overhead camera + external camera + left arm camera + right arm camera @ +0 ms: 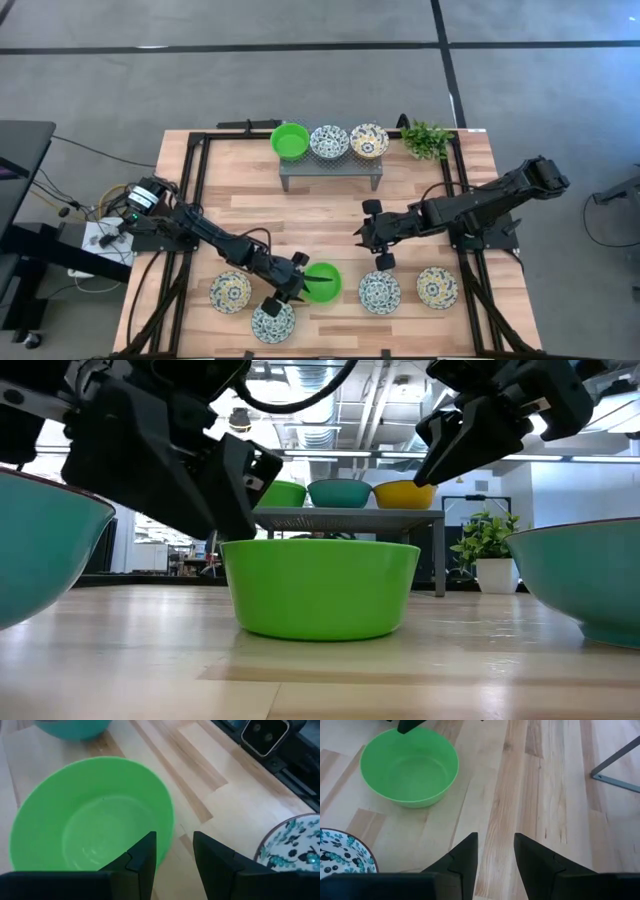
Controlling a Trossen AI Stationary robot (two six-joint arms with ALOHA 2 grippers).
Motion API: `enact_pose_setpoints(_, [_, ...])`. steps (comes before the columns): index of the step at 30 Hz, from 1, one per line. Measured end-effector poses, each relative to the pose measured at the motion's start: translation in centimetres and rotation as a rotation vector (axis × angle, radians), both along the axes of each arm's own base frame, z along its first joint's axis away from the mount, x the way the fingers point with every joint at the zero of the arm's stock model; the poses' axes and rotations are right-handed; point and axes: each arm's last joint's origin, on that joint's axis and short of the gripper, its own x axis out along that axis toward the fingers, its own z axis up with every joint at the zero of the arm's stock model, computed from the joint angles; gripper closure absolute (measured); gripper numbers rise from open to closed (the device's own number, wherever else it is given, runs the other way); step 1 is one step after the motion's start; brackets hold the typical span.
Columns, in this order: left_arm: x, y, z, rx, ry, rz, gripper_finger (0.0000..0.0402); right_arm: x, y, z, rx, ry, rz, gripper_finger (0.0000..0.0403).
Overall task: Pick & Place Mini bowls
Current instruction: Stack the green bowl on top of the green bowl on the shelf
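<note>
While I watch from my console, the wooden table (330, 215) fills most of the high view, with both dark arms reaching in over it. My left arm (210, 240) stretches across the near left part of the table, and my right arm (470, 205) comes in from the right side towards the middle. A grey rack (330, 165) stands at the far edge, carrying three mini bowls in a row: a green one (290, 140), a blue-patterned one (329, 141) and a yellow-patterned one (369, 140). A small leafy plant (427, 138) sits just right of the rack.

Along the near edge I see five more bowls: a yellow-patterned bowl (230, 291), a blue-patterned bowl (272, 322), the green bowl (322, 282), another blue-patterned bowl (379, 291) and another yellow-patterned bowl (437, 287).

My left gripper (300, 283) is at the green bowl's (92, 815) rim, its fingers (142, 857) slightly parted and straddling the wall, one inside and one outside; I cannot tell whether they press on it. The bowl (320, 588) rests flat on the table.

My right gripper (366, 233) hovers over bare wood in the middle, its fingers (465, 857) slightly apart and holding nothing.
</note>
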Motion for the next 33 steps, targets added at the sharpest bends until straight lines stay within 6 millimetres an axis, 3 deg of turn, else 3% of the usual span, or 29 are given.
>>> enact_pose_setpoints(12, [0.4,0.4,-2.2,0.035,0.06,0.01,0.0282,0.0,0.0,0.0,0.0,0.0,-0.001,0.028])
enact_pose_setpoints(20, [0.8,0.8,-1.6,0.072,0.001,0.016,0.0383,0.0,0.0,0.0,0.001,0.0,0.0,0.028])
enact_pose_setpoints(23, [0.9,1.5,-1.0,0.089,-0.013,0.059,0.0391,0.0,0.0,0.0,0.0,0.0,-0.001,0.028])
enact_pose_setpoints(26, [0.5,2.3,0.8,0.113,-0.033,0.114,0.039,0.0,0.0,0.0,0.001,0.0,0.0,0.028])
enact_pose_setpoints(33, [-2.1,6.4,7.9,0.22,-0.146,0.363,0.039,0.0,0.0,0.0,0.001,-0.002,-0.002,0.028])
